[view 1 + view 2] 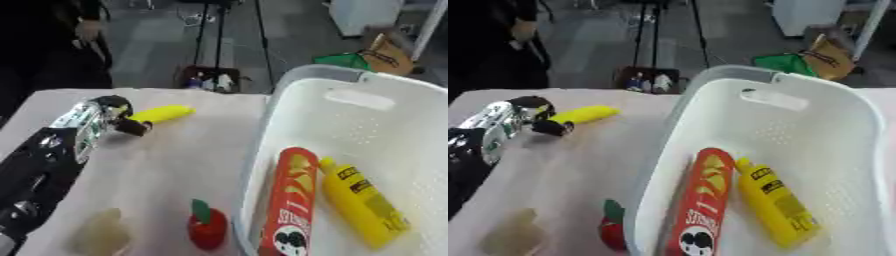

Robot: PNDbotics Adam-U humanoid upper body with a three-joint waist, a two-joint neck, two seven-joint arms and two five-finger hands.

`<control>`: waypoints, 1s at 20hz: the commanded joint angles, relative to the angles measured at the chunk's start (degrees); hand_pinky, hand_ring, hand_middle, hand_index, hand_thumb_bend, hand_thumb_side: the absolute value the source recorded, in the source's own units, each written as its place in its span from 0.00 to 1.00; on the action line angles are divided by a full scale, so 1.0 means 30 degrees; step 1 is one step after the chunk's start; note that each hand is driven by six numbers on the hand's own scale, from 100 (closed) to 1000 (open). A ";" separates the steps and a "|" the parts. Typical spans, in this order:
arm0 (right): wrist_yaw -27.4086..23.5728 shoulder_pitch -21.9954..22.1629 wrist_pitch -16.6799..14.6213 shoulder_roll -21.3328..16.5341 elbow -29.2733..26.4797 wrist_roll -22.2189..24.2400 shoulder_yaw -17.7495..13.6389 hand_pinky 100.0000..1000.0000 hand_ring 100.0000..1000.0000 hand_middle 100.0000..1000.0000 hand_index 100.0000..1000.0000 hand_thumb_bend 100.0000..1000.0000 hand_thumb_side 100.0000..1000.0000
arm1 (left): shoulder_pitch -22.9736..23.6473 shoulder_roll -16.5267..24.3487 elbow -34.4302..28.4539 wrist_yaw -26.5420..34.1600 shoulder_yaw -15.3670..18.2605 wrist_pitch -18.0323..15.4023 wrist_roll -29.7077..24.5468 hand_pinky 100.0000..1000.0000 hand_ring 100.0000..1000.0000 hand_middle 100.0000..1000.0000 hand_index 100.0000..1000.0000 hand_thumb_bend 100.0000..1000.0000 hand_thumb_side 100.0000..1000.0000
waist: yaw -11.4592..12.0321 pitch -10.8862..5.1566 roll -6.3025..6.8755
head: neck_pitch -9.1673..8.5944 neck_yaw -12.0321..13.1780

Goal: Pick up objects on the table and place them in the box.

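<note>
A yellow banana-shaped object [164, 113] lies on the pale table near its far edge. My left hand [112, 111] comes in from the left, with its black fingers and thumb curled round the object's left end. To the right stands a large white perforated box [367, 97]. Inside it lie a red crisps tube [290, 200] and a yellow bottle [360, 202], side by side. A red fruit with a green stalk [207, 227] sits on the table against the box's near left wall. A beige lump [101, 234] lies further left, close to the front edge. My right hand shows in neither view.
My left forearm [39, 170] covers the table's left side. Bare tabletop [175, 160] stretches between the yellow object and the red fruit. Beyond the far table edge is floor with a dark crate [210, 79] and stand legs.
</note>
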 commanded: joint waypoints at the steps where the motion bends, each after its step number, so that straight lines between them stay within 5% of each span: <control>1: -0.0065 -0.0104 -0.0115 -0.0383 -0.0323 -0.0088 -0.0159 0.74 0.50 0.47 0.63 0.00 0.70 | -0.0256 0.0827 -0.0646 0.0100 0.0028 0.0336 0.0141 0.69 0.65 0.51 0.62 0.11 0.72 | 0.0031 -0.0510 -0.0016 | -0.0200 0.0021; 3: -0.0072 -0.0102 -0.0121 -0.0390 -0.0323 -0.0088 -0.0166 0.74 0.50 0.47 0.63 0.00 0.71 | -0.0186 0.0949 -0.0962 0.0018 0.0043 0.0630 0.0440 0.68 0.64 0.50 0.60 0.04 0.76 | 0.0033 -0.0518 -0.0026 | -0.0223 0.0018; 4: -0.0074 -0.0099 -0.0121 -0.0390 -0.0323 -0.0088 -0.0175 0.74 0.50 0.47 0.63 0.00 0.70 | -0.0144 0.1026 -0.1179 -0.0043 0.0036 0.0785 0.0642 0.67 0.63 0.49 0.59 0.10 0.72 | 0.0035 -0.0522 -0.0031 | -0.0233 0.0017; 20: -0.0089 -0.0078 -0.0122 -0.0415 -0.0323 -0.0088 -0.0232 0.74 0.50 0.47 0.63 0.00 0.70 | 0.0381 0.1824 -0.4037 0.0801 0.0081 0.2159 0.1979 0.63 0.58 0.45 0.55 0.11 0.74 | 0.0048 -0.0569 -0.0079 | -0.0248 0.0049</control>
